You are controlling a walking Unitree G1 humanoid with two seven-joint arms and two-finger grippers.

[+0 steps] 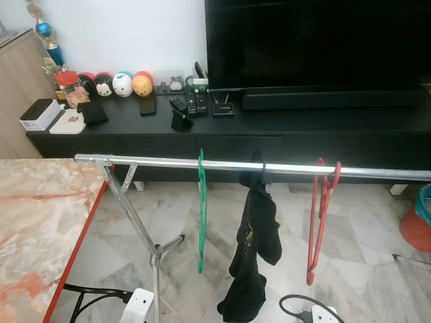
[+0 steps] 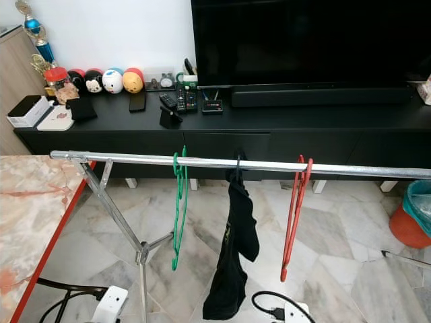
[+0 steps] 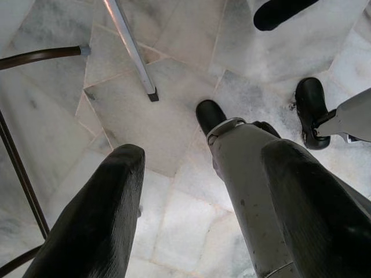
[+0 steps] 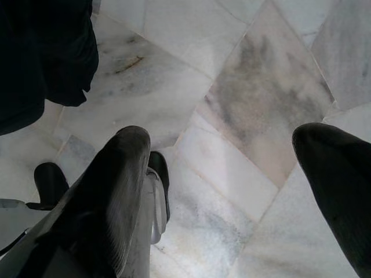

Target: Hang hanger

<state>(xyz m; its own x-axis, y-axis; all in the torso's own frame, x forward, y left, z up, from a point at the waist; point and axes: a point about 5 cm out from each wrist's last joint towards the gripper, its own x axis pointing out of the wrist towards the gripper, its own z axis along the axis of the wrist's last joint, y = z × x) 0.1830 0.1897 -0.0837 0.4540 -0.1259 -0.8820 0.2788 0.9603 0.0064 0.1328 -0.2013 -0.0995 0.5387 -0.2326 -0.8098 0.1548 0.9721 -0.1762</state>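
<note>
Both arms hang low, left gripper (image 3: pixel 197 214) and right gripper (image 4: pixel 232 197) jaws apart, empty; hangers already up on rail (image 1: pixel 168 162): green hanger (image 1: pixel 201 215), red hanger (image 1: pixel 319 222).

Rail's (image 1: pixel 269 166) right end cut off

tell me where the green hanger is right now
In the left eye view the green hanger hangs on the metal rail, left of the black garment and the red hanger, near the rail's left stand.

head forward-down; wrists floorward
</note>
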